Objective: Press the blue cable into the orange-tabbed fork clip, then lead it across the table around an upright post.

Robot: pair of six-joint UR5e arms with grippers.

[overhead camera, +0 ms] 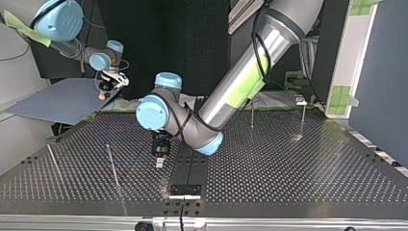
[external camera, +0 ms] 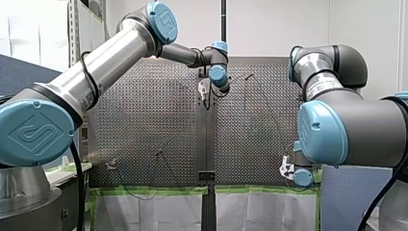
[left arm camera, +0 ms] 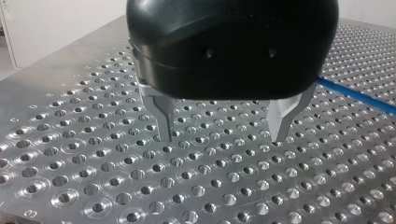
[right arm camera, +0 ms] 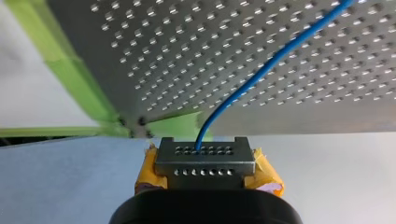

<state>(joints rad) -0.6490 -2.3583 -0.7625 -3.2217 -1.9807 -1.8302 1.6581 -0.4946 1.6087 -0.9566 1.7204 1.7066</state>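
Nearest the front view's camera, my right hand hangs just off the worktop's edge. Its yellow-padded fingers are apart, gripping the sides of a grey block with holes at the blue cable's end. From there the cable runs away across the worktop.

Further out, near the middle, my left hand hovers low. Its metal fingers are apart with only bare holes between them. The cable lies beside that hand, not inside it.

A thin post stands near the cable's faint curve in the top view. I cannot make out the orange-tabbed clip.

Judging from this, the main risk is the left hand shutting on nothing, since the cable sits outside its fingers. A pull from the right hand could also drag the slack further aside or snag it on the post. With the grip on the block, a hard tug might slip the cable free.
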